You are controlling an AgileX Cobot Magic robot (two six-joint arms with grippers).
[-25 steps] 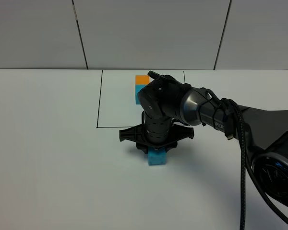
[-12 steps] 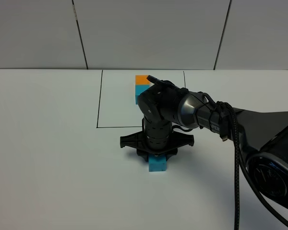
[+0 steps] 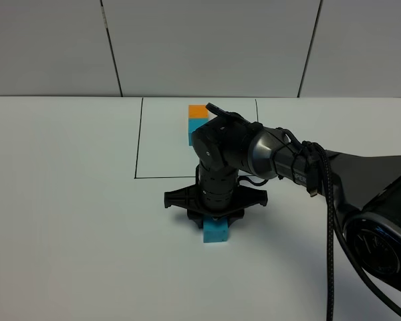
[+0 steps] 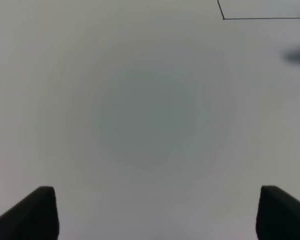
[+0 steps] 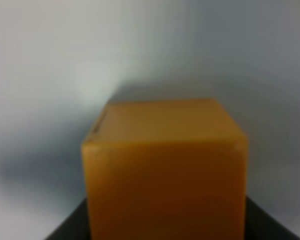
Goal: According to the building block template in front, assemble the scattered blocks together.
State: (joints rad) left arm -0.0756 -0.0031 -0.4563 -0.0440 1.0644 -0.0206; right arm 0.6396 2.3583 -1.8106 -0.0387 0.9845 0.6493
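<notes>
The right tool (image 3: 216, 215) is clamped shut on the orange cube (image 5: 165, 170), pressed down directly behind the teal cube (image 3: 216, 231) on the desk (image 3: 67, 200), while the left tool (image 4: 155, 212) hangs wide apart, holding nothing.

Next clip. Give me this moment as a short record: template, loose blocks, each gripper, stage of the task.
template: orange-and-teal pair inside the black outline at the far side of the table, partly hidden by the right arm
teal block: on the table outside the outline, in front of the right gripper
orange block: fills the right wrist view, in the right gripper
right gripper: shut on the orange block, just behind the teal block
left gripper: open, empty, over bare table
stage: orange block at the teal one; whether they touch cannot be told
</notes>
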